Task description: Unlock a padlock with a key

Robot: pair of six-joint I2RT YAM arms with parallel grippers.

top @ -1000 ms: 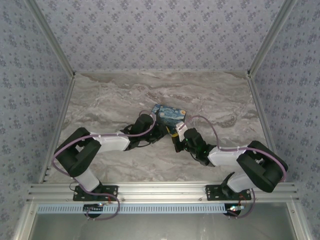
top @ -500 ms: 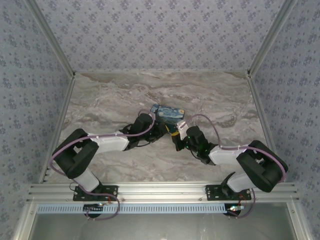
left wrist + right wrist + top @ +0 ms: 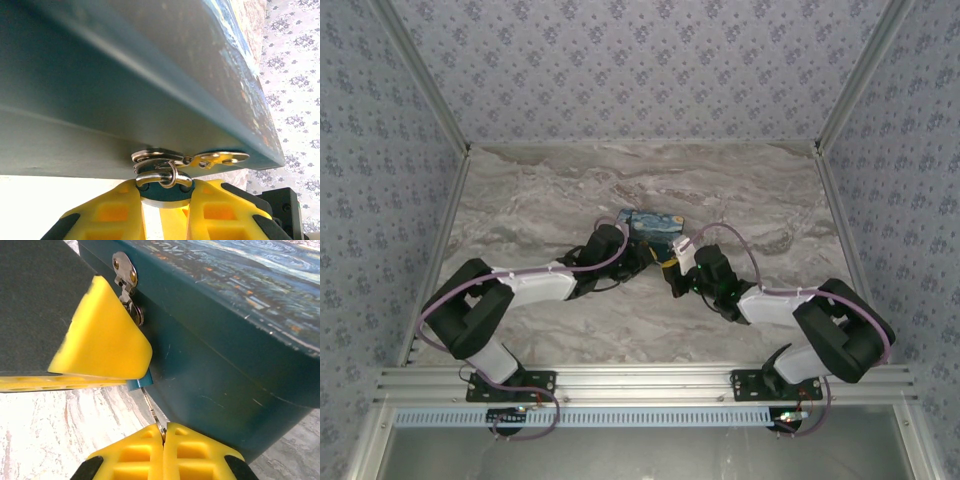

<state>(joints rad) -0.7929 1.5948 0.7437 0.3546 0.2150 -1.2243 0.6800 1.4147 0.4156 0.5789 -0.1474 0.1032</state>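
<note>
The teal padlock [image 3: 162, 194] hangs by its metal shackle [image 3: 162, 178] from the hasp [image 3: 200, 159] on the front of the starry-night box [image 3: 652, 223]. My left gripper [image 3: 162, 202] is shut on the padlock body, one yellow finger on each side. In the right wrist view a corner of the padlock [image 3: 139, 384] shows under the left gripper's yellow finger [image 3: 105, 340]. The slender key [image 3: 153, 411] runs from that corner down to my right gripper [image 3: 164, 434], which is shut on its head. In the top view both grippers [image 3: 642, 258] [image 3: 672, 274] meet at the box's near side.
The box's dark teal front wall [image 3: 225, 340] stands right beside the key and both sets of fingers. Marble tabletop [image 3: 550, 190] lies open around the box, with patterned walls [image 3: 640, 60] at the back and sides.
The box has shifted slightly to the left. Both grippers have barely moved.
</note>
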